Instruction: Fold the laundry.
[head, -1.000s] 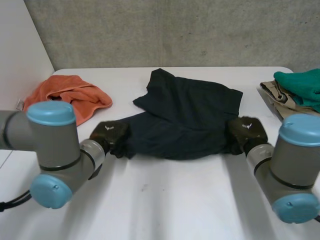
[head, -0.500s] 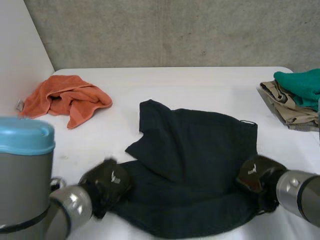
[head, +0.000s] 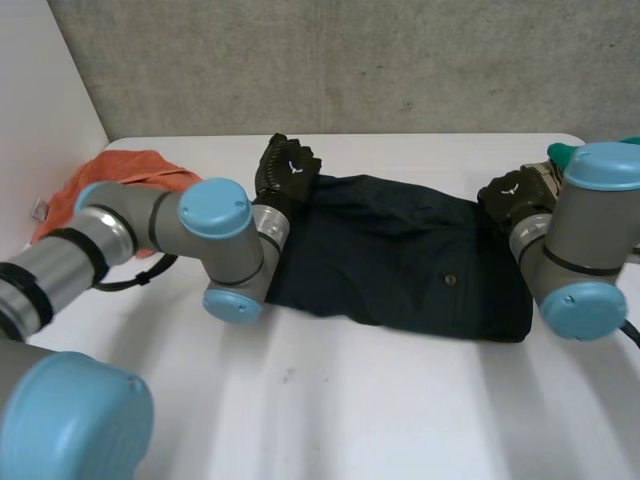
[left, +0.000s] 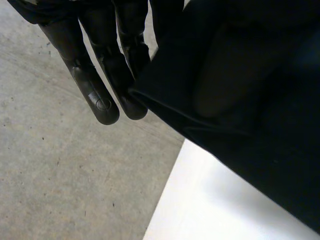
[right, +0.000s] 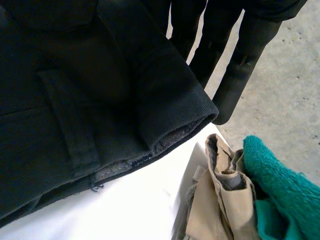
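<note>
Garment (head: 400, 255), dark and doubled over, lies across the middle of the table (head: 350, 400). It looks soft, thick-woven and fairly heavy, so it is best gripped at its corners. Left hand (head: 288, 168) pinches the far left corner with straight fingers; right hand (head: 515, 197) likewise pinches the far right corner.

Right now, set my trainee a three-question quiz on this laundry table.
1. True or false: the teal towel lies on the beige garment.
2. The left hand holds the dark shorts at: A a far corner, B the near edge, C the middle.
3. Name the hand nearest the beige garment.
Key: 1 true; 2 A; 3 the right hand.
</note>
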